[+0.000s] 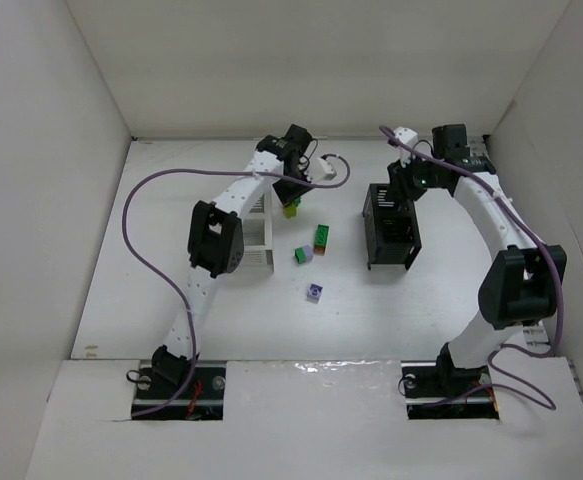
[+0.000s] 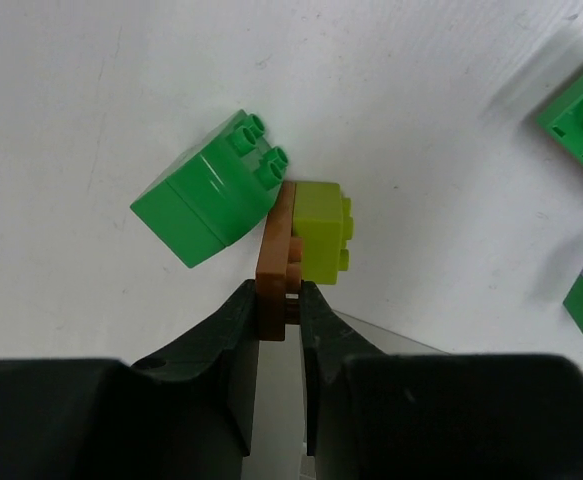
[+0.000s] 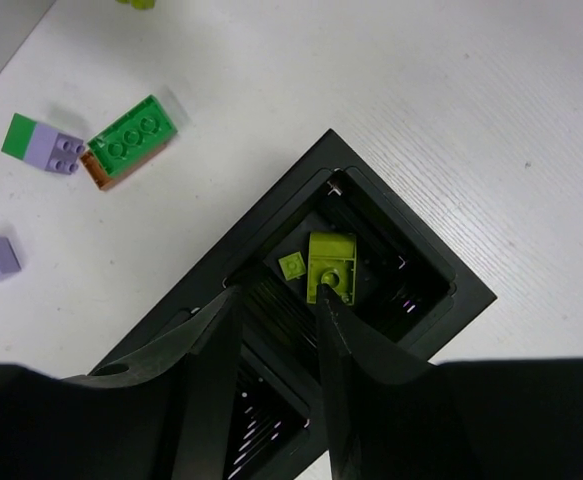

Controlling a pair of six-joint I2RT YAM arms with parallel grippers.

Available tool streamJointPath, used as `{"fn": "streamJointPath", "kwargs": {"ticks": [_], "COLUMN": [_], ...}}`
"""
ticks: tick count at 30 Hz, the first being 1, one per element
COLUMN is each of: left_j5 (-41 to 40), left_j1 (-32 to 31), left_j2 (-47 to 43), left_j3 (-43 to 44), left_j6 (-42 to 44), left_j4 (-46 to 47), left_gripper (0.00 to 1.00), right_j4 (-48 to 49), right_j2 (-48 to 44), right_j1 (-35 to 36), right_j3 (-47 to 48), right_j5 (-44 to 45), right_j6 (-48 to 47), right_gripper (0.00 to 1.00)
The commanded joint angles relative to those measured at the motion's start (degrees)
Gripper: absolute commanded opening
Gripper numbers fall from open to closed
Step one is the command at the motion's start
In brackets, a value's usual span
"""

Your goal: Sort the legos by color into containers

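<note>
Nearest me a lavender brick (image 1: 315, 292) lies loose on the desk (image 1: 421, 310), then a green-and-lavender pair (image 1: 302, 255) and a green-on-orange stack (image 1: 323, 238). Beyond them the white box (image 1: 258, 248) sits left and the black box (image 1: 391, 228) right. My left fingers (image 2: 233, 340) pinch an orange-brown plate (image 2: 274, 255) bearing a yellow-green brick (image 2: 321, 230), with a green brick (image 2: 206, 195) touching it. My right fingers (image 3: 211, 340) hang parted and empty over the black box, which has yellow-green pieces (image 3: 331, 262) inside.

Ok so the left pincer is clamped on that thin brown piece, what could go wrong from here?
The left pincer grips only the thin brown piece, with a lime brick stuck to it, so two colours may land in one box. The green brick seems to touch that pair; lifting may drag or tip it. The right pincer hangs open over the black box, close to the brick inside, which it might knock.
</note>
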Motion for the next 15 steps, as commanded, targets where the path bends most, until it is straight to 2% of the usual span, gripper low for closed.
{"fn": "streamJointPath", "kwargs": {"ticks": [1, 7, 9, 11, 15], "left_j5": [5.07, 14.63, 17.98, 22.89, 32.48], "left_j1": [0.03, 2.3, 3.45, 5.21, 10.3], "left_j2": [-4.57, -9.75, -11.87, -15.91, -23.29], "left_j3": [-2.75, -2.76, -2.76, -5.04, -13.03], "left_j6": [-0.9, -7.3, -11.26, -14.42, -26.88], "left_j4": [0.61, 2.61, 3.15, 5.78, 13.77], "left_gripper": [0.0, 0.0, 0.0, 0.0, 0.0], "right_j4": [3.2, 14.86, 18.74, 23.93, 27.64], "right_j2": [-2.02, -10.81, -15.1, -17.75, -21.19], "right_j1": [0.8, 1.95, 3.52, 4.22, 7.3], "right_j3": [-0.21, -7.59, -11.81, -14.36, -18.41], "right_j5": [-1.38, -0.78, -0.07, -0.07, -0.07], "right_j6": [1.9, 8.75, 9.89, 9.9, 7.8], "right_gripper": [0.41, 0.41, 0.44, 0.5, 0.56]}}
